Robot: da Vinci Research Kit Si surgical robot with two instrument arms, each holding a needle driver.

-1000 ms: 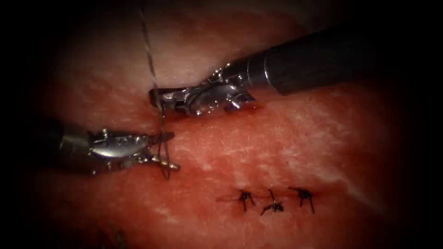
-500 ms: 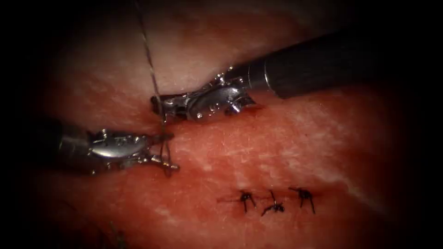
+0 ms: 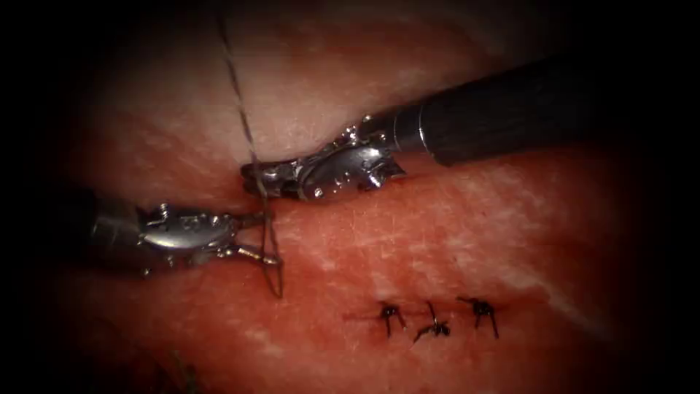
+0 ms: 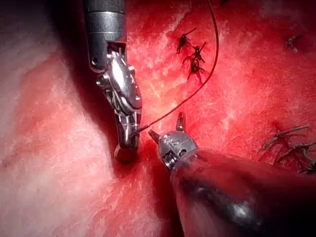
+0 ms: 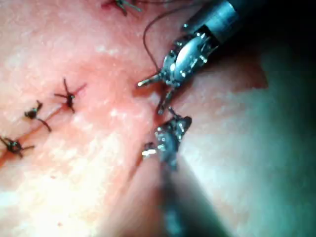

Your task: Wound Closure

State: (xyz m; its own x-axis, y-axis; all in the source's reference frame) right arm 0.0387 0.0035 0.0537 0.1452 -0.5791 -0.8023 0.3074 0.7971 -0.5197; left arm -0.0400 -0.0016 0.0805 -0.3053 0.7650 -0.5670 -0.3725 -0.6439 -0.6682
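Right tool (image 3: 251, 177), fingers clamped on the limp, slippery thread (image 3: 240, 109) (grip near the tissue (image 3: 452, 241)); left tool (image 3: 266, 237) fingers apart, straddling the strand.

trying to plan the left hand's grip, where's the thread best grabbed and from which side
Probably the thread's short loop just below the right hand, which is shut on it. The loop hangs roughly upright between the left hand's open jaws, so close in from the endoscope view's left, across the strand.
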